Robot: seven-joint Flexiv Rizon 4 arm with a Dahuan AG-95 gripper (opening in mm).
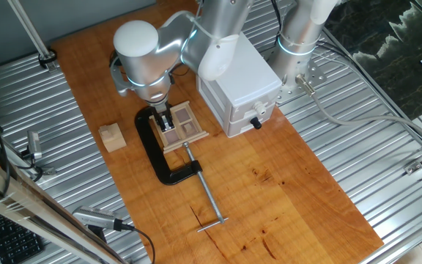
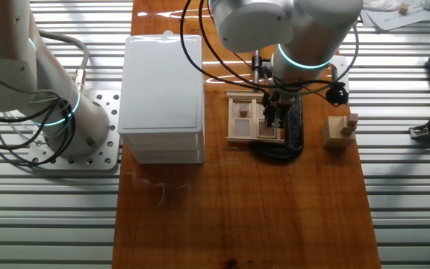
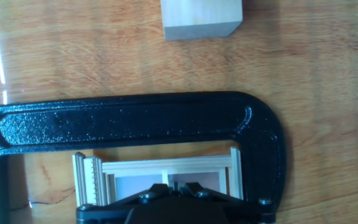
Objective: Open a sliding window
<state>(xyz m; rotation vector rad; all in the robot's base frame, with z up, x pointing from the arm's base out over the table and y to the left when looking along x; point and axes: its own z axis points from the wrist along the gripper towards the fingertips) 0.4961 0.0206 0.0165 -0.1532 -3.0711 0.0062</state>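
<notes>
Light-wood sliding window, held by the black C-clamp at frame centre, looks barely opened; the gripper is down on it, jaw state unclear

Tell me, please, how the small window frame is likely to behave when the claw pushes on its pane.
The window will probably stay put: a black C-clamp grips it. It looks like thin light wood, so likely fragile under hard pushing. The claw is down at its panes; how freely a pane slides cannot be told.
</notes>
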